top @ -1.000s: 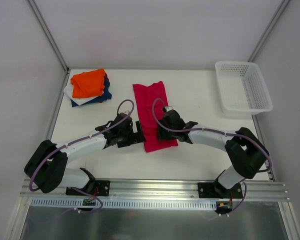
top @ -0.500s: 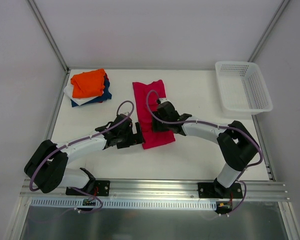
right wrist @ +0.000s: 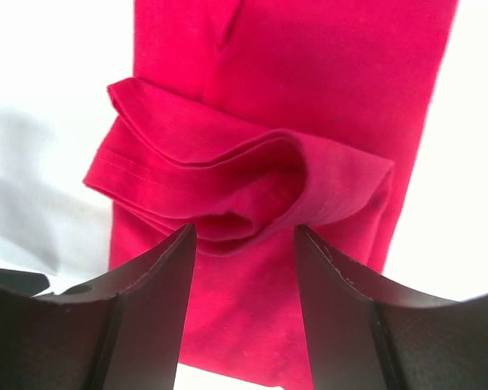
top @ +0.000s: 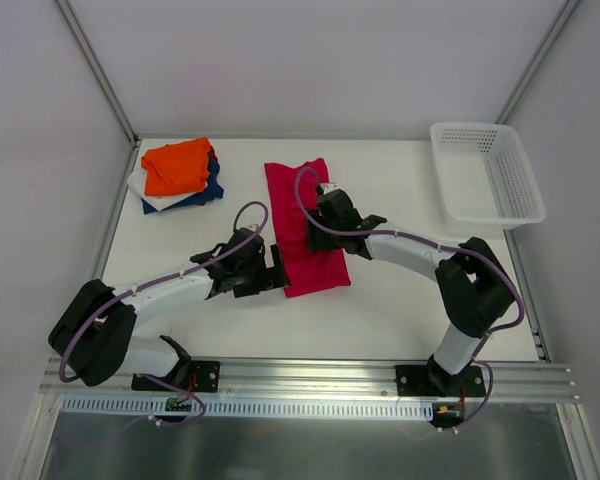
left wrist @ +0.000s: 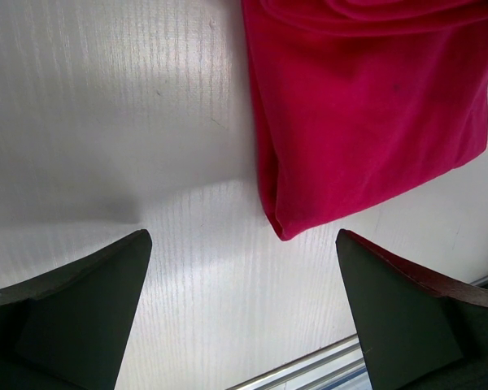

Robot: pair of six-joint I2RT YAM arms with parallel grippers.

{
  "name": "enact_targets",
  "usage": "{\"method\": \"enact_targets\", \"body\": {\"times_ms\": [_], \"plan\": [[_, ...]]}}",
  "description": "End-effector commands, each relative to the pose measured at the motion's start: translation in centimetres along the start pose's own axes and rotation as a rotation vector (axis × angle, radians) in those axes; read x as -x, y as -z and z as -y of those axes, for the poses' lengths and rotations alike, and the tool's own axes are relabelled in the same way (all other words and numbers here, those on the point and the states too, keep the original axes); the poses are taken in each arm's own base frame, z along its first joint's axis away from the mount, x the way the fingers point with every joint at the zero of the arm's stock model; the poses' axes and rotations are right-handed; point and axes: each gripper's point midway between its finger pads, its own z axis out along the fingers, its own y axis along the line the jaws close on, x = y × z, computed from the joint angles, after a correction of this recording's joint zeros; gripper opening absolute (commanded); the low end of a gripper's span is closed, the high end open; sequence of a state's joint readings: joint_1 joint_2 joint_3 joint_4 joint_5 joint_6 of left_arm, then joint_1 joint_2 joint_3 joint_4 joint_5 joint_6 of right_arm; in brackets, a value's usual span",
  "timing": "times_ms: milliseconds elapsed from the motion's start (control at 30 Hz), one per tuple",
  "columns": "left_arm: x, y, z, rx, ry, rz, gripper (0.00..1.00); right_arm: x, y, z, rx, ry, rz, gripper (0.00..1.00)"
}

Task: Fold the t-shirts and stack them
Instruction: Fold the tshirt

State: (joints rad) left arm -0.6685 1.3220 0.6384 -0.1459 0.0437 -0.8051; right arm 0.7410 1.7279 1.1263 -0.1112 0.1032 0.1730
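The white table [top: 400, 300] carries everything. Along its middle lies the crimson-red cotton t-shirt [top: 315, 270], already narrowed into a long strip running from near to far. At the far right stands the white plastic mesh basket [top: 480, 126]. At the far left sits the pile of folded tees, with the orange folded t-shirt [top: 178, 168] on top, the white one under it and the navy-blue one at the bottom. The step in hand looks like the crosswise fold of the red strip. The right gripper [right wrist: 244, 231] is over the strip's middle. Its jaws are drawn in to a narrow gap and appear to pinch a curled bundle of hemmed layers [right wrist: 228, 179], lifted off the flat cloth beneath. The left gripper [left wrist: 242, 237] hovers just off the strip's near left corner, spread wide with only bare table between its fingers and nothing in its hold. To fold cleanly, the right arm should carry the bundle low and straight along the strip so that the layers do not slide apart. It should set the hem square with the far edge and let go only once the cloth lies flat. The held layers look loosely bunched, so one ply could slip out. The left gripper would do well to press the near corner down as an anchor.
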Motion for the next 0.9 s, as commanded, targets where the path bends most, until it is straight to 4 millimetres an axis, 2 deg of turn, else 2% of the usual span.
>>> {"method": "enact_targets", "body": {"times_ms": [0, 133, 467, 600, 867], "plan": [[-0.2, -0.1, 0.0, 0.002, 0.006, 0.002, 0.99, 2.6, 1.6, 0.5, -0.011, 0.010, 0.063, 0.55], [-0.2, 0.0, 0.3, -0.009, 0.002, 0.000, 0.99, 3.1, 0.5, 0.9, -0.015, -0.002, 0.054, 0.55], [-0.6, 0.0, 0.1, -0.002, 0.004, -0.006, 0.99, 5.8, -2.9, 1.0, 0.007, -0.033, 0.051, 0.55], [-0.5, -0.4, 0.2, 0.004, 0.004, -0.016, 0.99, 7.3, -3.2, 1.8, -0.001, -0.057, 0.074, 0.55], [0.1, -0.2, 1.0, -0.013, -0.007, 0.000, 0.99, 11.3, -1.5, 6.3, -0.062, -0.147, 0.146, 0.55]]}}
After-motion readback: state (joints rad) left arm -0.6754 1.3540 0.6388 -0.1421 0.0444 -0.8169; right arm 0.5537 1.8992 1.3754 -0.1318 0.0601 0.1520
